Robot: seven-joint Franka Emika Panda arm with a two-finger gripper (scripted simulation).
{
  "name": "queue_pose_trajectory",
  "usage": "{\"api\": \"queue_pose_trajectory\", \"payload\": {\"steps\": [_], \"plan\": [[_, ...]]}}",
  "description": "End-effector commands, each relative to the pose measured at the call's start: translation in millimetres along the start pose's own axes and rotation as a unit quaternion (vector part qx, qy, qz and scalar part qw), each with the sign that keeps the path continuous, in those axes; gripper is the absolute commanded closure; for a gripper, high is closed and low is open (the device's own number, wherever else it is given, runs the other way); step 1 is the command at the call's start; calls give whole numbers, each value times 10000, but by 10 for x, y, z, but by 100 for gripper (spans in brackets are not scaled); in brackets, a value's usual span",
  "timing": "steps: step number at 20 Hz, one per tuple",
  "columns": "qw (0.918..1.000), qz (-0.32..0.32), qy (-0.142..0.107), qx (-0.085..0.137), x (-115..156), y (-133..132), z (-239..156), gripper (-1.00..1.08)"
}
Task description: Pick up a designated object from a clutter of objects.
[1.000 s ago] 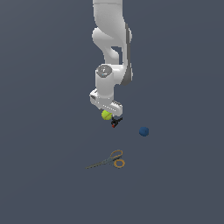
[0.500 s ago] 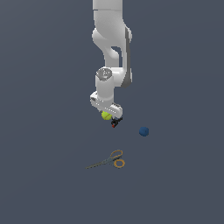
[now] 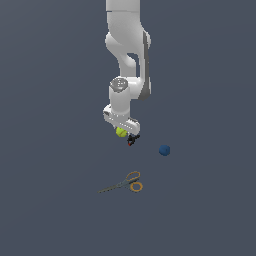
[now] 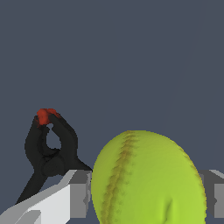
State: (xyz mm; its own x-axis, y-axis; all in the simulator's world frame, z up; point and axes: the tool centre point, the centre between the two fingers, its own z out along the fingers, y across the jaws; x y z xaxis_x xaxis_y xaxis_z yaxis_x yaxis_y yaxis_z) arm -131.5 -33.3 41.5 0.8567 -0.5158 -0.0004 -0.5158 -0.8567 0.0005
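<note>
Since a second earlier the arm had barely moved; ball unchanged under the gripper, fingers closed against both its sides. Lifted or not, hard to tell. Risk: round ball slipping out, or snagging the clamp just beside it (no containers anywhere).

Exterior view: set well back and somewhat high, facing most of the arm and grey floor. Wrist view: very close, looking past the fingers. Shared by both: yellow-green ball and black-and-red clamp.
</note>
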Motion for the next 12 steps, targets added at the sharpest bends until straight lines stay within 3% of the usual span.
{"api": "queue_pose_trajectory", "payload": {"steps": [1,12], "plan": [[10000,1,0,1,0,1,0,108],[10000,2,1,-1,29,-219,-220,108]]}}
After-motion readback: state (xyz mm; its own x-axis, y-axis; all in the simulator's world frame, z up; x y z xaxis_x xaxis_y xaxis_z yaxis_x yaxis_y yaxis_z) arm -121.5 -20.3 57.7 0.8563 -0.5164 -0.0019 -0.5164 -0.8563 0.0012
